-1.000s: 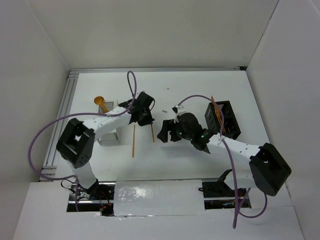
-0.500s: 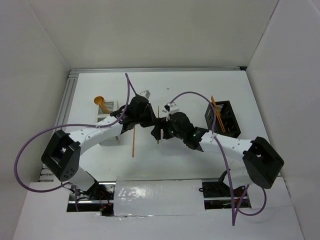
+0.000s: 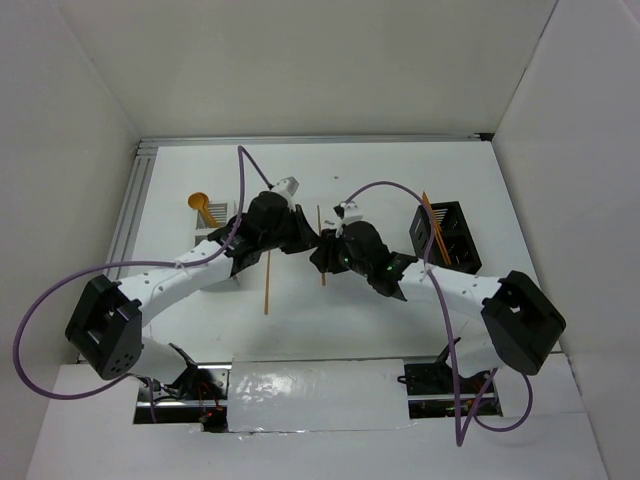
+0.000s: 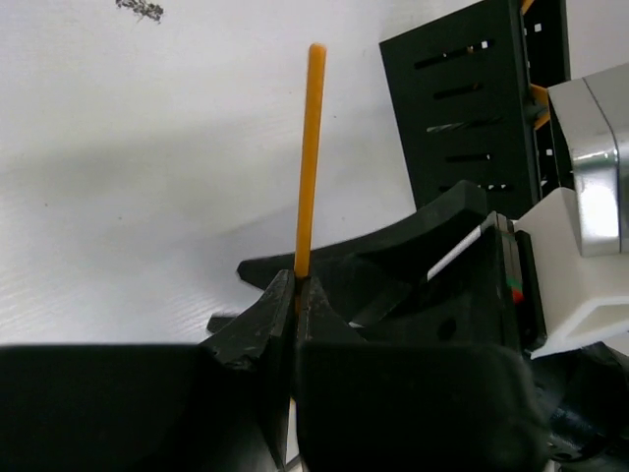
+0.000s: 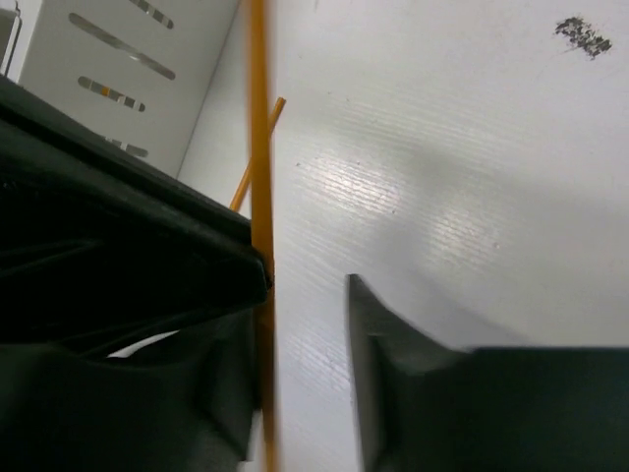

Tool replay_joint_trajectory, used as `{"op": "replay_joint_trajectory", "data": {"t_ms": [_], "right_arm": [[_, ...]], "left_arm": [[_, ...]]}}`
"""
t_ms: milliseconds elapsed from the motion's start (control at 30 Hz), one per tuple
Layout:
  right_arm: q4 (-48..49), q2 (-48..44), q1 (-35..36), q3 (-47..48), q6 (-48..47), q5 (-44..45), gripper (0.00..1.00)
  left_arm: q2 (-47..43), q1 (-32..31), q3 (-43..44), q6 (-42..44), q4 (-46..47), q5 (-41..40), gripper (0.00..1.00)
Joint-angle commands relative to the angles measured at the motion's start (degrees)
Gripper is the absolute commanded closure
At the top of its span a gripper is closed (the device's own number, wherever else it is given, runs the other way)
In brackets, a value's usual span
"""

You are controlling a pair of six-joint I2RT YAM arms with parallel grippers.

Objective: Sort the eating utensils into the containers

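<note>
A thin orange stick, one of the eating utensils, is pinched low down by my left gripper, which is shut on it; in the left wrist view the stick rises straight out of the closed jaws. My right gripper meets it head-on. In the right wrist view the stick lies against one finger while the other fingertip stands apart, so the right gripper is open around it. The black container holds several orange pieces. The white container is partly under my left arm.
A second orange stick lies on the table to the right of the white container, its tip also in the right wrist view. An orange spoon sticks out of the white container's far end. White walls enclose the table.
My left arm carried the stick right, toward the middle. The right arm moved left to meet it, and its jaws have narrowed around the stick.
</note>
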Motion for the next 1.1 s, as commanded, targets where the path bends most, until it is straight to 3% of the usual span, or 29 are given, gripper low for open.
{"op": "replay_joint_trajectory", "data": {"t_ms": [0,33,100,133,233,267,333,400,500,700,867,1067], "right_arm": [[4.59,-1.17,-0.41,-0.25,1.00,3.16,0.62],[4.59,-1.25,-0.41,-0.25,0.83,3.17,0.69],[3.98,-1.34,-0.50,0.27,0.56,3.69,0.95],[3.98,-1.52,-0.50,0.28,-0.05,3.70,1.00],[2.14,-1.52,-0.58,1.41,-0.58,5.97,1.00],[1.61,-1.43,-0.67,1.42,-0.84,7.02,1.00],[0.90,-1.61,-0.85,1.42,-1.37,10.26,1.00],[-0.24,-2.74,-1.64,-0.51,-4.00,13.61,1.00],[-2.60,-6.26,-5.14,-1.66,-6.29,16.43,1.00],[-3.23,-18.73,-16.21,-0.95,-14.78,23.01,0.99],[-5.06,-19.72,-22.64,0.10,-20.25,36.18,0.99],[-9.91,-19.88,-30.55,-0.50,-19.74,38.85,1.00]], "left_arm": [[-2.76,-0.48,-1.26,1.05,3.78,3.15,1.00],[-2.94,-0.39,-2.22,1.13,3.96,3.50,1.00],[-3.20,-0.39,-2.93,1.66,5.63,3.95,1.00],[-3.20,-0.48,-2.67,2.10,5.46,4.47,0.99],[-1.54,-0.48,0.91,3.32,0.73,2.81,0.41],[-1.01,-0.56,2.24,3.24,-0.94,-0.15,0.13],[0.13,0.66,6.01,5.16,-8.05,-3.77,0.00],[0.31,1.88,11.64,7.37,-14.28,-8.06,0.00],[-2.58,5.32,13.94,10.79,-15.46,-8.80,0.00],[-9.70,12.69,4.47,13.44,-11.16,-3.20,0.00],[-9.88,13.50,2.00,12.82,-14.39,-0.10,0.00],[-11.19,13.06,-2.84,11.77,-14.67,0.87,0.00]]}}
